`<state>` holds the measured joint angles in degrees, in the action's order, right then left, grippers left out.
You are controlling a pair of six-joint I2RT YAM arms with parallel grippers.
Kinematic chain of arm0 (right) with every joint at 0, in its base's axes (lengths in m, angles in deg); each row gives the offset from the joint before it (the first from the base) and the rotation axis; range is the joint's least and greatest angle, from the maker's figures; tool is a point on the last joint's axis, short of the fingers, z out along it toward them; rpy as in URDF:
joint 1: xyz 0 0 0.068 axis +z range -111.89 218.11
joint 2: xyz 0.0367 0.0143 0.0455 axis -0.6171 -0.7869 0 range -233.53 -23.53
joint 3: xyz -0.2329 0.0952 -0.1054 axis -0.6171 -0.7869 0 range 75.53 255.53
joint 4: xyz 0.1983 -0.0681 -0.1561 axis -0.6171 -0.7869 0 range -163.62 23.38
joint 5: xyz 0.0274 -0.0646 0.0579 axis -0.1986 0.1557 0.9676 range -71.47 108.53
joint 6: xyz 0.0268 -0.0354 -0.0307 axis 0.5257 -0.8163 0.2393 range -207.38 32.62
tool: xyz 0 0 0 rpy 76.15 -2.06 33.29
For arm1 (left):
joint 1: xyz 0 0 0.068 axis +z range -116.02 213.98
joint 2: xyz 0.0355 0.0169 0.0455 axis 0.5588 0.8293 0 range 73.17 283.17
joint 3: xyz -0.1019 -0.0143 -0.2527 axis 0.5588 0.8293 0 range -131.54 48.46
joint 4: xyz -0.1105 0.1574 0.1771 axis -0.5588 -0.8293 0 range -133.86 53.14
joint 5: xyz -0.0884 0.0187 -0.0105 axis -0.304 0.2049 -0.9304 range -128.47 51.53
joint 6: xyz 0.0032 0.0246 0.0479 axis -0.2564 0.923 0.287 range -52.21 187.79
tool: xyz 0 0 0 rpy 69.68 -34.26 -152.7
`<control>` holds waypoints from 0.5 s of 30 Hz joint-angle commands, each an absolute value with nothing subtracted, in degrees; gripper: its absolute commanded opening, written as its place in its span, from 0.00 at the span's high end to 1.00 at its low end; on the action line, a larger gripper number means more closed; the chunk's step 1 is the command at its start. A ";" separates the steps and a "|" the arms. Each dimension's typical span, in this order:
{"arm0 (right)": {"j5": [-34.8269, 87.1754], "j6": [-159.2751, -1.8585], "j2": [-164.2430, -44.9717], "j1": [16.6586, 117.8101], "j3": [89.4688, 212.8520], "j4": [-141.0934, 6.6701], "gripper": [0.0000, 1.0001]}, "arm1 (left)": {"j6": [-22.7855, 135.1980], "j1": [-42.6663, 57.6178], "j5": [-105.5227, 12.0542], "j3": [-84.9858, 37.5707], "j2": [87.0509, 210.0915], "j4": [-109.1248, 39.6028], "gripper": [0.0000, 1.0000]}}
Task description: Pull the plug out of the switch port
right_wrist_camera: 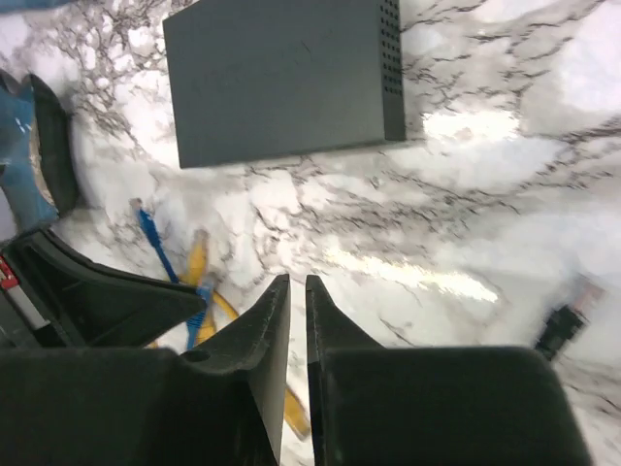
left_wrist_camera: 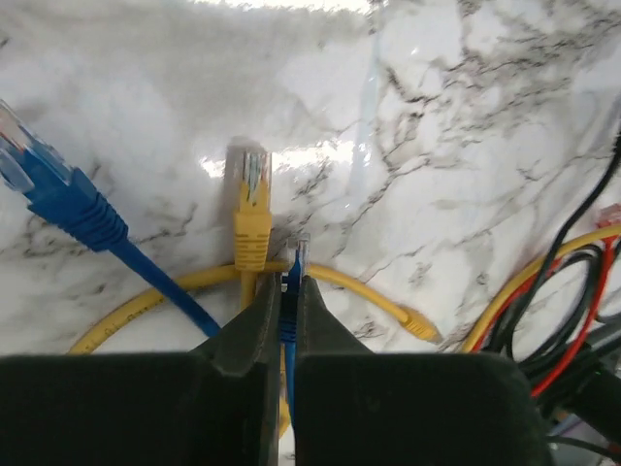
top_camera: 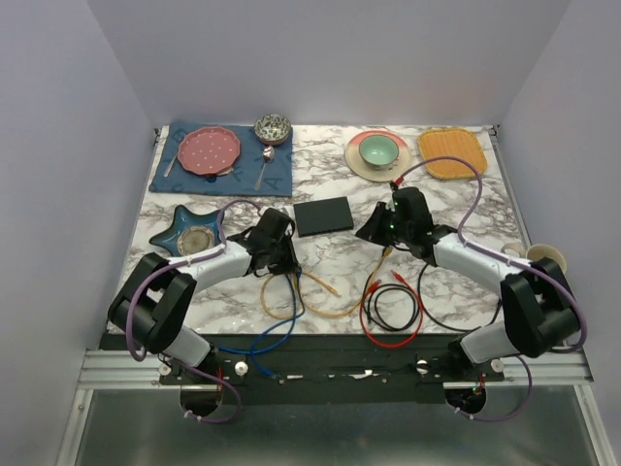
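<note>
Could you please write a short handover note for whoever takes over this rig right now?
Left hand: shut on the small blue cable plug, held low over the marble table.
Right hand: jaws a narrow gap apart, empty, just short of the flat matte-black rectangular switch.
Done: no cable is seen in the switch, so the plug looks to be out.
Left: probably only to set the plug down and back both arms off.

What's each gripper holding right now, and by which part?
The left gripper pinches the blue cable at its plug end; the right gripper, jaws barely apart, holds nothing.
</note>
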<state>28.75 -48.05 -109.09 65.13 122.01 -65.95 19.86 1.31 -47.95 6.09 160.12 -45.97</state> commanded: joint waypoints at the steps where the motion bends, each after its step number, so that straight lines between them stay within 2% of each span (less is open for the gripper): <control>1: 22.14 -52.92 -102.90 65.00 116.84 -68.46 0.69 | 26.39 -0.39 -36.28 5.83 157.02 -57.96 0.67; 4: 19.94 -54.42 -97.54 65.00 115.17 -69.43 0.62 | 25.86 -0.39 -34.26 5.40 154.21 -57.52 0.58; 6: 19.24 -55.56 -93.78 65.00 115.34 -70.30 0.60 | 25.51 -0.39 -32.86 4.35 152.98 -58.04 0.53; 8: 18.88 -56.00 -91.48 65.00 115.78 -71.62 0.57 | 25.68 -0.39 -31.18 2.15 151.31 -58.66 0.45; 10: 18.88 -56.88 -87.70 65.09 116.30 -72.24 0.55 | 25.69 -0.39 -29.52 -0.13 149.73 -59.89 0.33; 15: 17.13 -59.60 -80.84 65.70 116.48 -72.59 0.53 | 25.86 -0.30 -23.63 -2.51 146.73 -59.89 0.15</control>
